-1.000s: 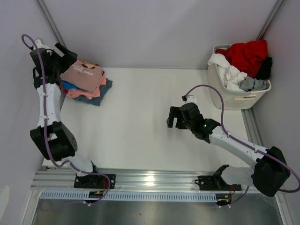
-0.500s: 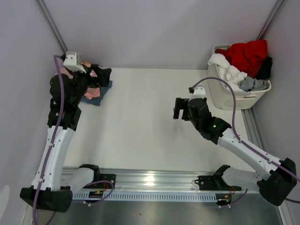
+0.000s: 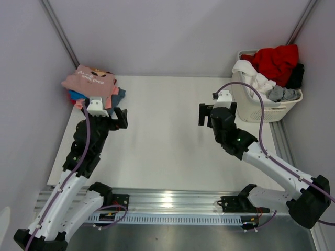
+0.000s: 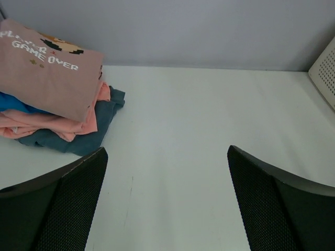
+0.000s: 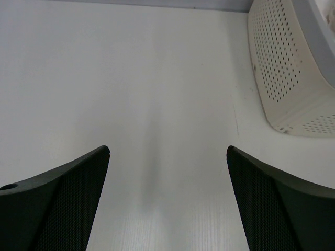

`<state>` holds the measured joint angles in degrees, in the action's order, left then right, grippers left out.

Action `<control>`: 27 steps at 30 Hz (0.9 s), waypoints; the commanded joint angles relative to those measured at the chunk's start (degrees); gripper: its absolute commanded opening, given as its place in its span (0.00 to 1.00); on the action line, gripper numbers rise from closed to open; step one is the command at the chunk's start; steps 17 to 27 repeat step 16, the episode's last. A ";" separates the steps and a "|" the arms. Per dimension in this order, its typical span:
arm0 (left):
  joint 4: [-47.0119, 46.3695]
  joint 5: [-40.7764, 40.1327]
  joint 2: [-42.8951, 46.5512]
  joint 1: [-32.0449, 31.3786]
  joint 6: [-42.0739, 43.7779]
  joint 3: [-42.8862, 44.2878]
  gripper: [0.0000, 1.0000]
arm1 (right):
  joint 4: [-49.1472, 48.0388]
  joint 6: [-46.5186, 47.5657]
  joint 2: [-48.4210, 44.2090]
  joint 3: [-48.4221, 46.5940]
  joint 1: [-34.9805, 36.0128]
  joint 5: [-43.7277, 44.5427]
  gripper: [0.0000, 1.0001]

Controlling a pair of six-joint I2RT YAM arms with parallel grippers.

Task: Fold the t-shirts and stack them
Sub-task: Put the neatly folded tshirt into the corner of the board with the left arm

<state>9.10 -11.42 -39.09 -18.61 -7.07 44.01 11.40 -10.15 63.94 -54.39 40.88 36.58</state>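
Observation:
A stack of folded t-shirts (image 3: 93,89) lies at the table's back left corner, a dusty-pink one with white chest text on top (image 3: 89,81), over blue, salmon and slate ones. It also shows in the left wrist view (image 4: 49,73) at upper left. My left gripper (image 3: 116,119) is open and empty, just in front of the stack and apart from it. My right gripper (image 3: 205,114) is open and empty over bare table, left of the basket. Unfolded red (image 3: 276,60), white (image 3: 254,77) and grey (image 3: 282,94) shirts fill the basket.
A white plastic laundry basket (image 3: 257,107) stands at the back right corner; its perforated wall shows in the right wrist view (image 5: 290,68). Grey walls close the back and sides. A metal rail (image 3: 172,201) runs along the near edge.
My left arm has pulled back from the stack and swung down toward the near side, leaving the pink shirt on top. My right gripper has moved back and right toward the basket.

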 commanded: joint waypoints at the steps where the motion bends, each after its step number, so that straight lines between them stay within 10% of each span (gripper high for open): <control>1: -3.93 -10.54 2.35 -2.22 0.23 0.29 0.99 | -4.36 1.37 1.19 1.57 0.34 3.68 0.97; 27: -3.04 -9.85 -0.28 -2.31 -7.17 -2.52 0.99 | -7.53 2.86 1.36 1.48 0.34 -0.19 0.97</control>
